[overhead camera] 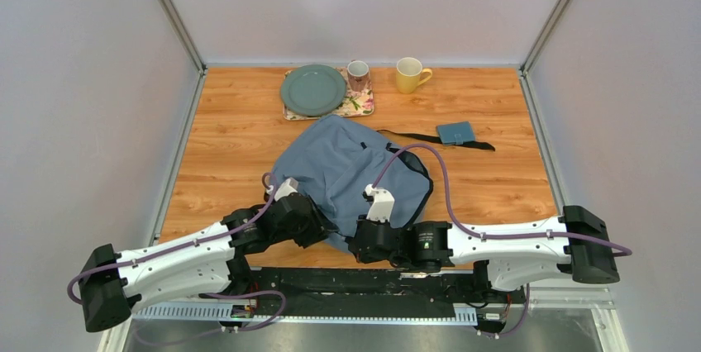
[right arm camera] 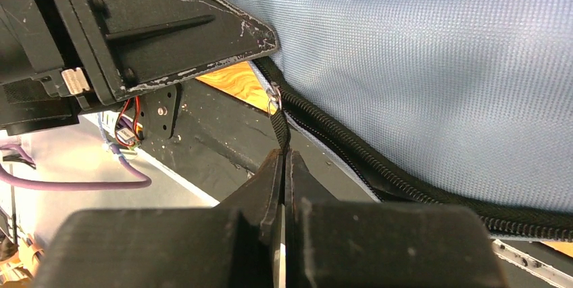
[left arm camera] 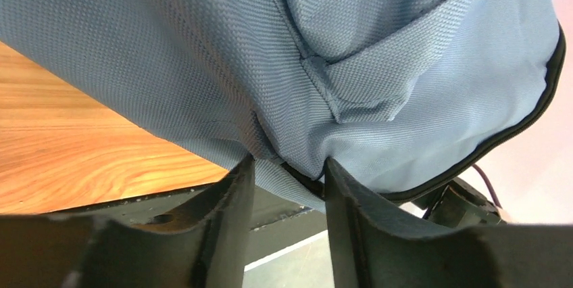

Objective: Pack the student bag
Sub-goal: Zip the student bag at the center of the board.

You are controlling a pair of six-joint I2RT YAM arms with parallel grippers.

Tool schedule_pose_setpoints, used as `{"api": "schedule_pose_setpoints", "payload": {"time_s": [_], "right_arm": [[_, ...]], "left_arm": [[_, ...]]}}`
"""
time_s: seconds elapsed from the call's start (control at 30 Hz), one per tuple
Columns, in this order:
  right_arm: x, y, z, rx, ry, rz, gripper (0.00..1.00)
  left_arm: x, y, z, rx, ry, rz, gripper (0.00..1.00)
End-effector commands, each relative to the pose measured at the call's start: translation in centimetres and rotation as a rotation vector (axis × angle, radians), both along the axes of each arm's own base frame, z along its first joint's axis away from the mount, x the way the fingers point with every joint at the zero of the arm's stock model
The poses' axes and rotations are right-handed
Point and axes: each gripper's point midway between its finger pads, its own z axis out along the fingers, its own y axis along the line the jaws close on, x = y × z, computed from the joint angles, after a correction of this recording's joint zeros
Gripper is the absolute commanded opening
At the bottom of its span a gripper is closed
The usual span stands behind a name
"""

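Observation:
The student bag [overhead camera: 347, 166], a soft grey-blue backpack with black zipper trim, lies mid-table with its near edge over the table's front. My left gripper [overhead camera: 321, 232] is at that near-left edge. In the left wrist view its jaws [left arm camera: 290, 166] stand well apart and pinch a bunched fold of the bag's fabric [left arm camera: 203, 51], both fingertips pressing into it. My right gripper [overhead camera: 357, 244] is just to the right. Its jaws [right arm camera: 284, 156] are shut on the black zipper pull strap [right arm camera: 278, 122], which runs up to the slider on the black zipper [right arm camera: 378, 173] along the bag's near edge.
A green plate [overhead camera: 313, 89] rests on a floral tray [overhead camera: 355, 106] at the back, with a patterned mug [overhead camera: 358, 73] and a yellow mug [overhead camera: 409, 74] beside it. A small teal case [overhead camera: 456, 133] lies on a black strap [overhead camera: 413, 136] right of the bag. Walls enclose the table.

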Motion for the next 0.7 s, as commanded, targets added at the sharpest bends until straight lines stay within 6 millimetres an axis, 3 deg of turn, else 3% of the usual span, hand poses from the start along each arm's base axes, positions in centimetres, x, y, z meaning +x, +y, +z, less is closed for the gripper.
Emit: {"api": "schedule_pose_setpoints", "payload": {"time_s": [0.0, 0.03, 0.17, 0.37, 0.67], "right_arm": [[0.1, 0.3, 1.1, 0.042, -0.037, 0.009, 0.00], [0.1, 0.3, 1.1, 0.042, -0.037, 0.009, 0.00], [0.4, 0.0, 0.9, 0.028, -0.047, -0.003, 0.00], [1.7, -0.4, 1.3, 0.045, -0.044, -0.043, 0.00], [5.2, -1.3, 3.9, 0.166, -0.008, -0.096, 0.00]], "left_arm": [[0.8, 0.0, -0.1, -0.002, -0.023, 0.039, 0.43], [0.8, 0.0, -0.2, -0.003, -0.024, 0.039, 0.31], [0.6, 0.2, -0.5, -0.002, -0.023, 0.040, 0.05], [0.1, 0.5, -1.2, -0.009, -0.030, 0.008, 0.00], [-0.5, 0.5, -2.5, 0.075, -0.127, -0.165, 0.00]]}}
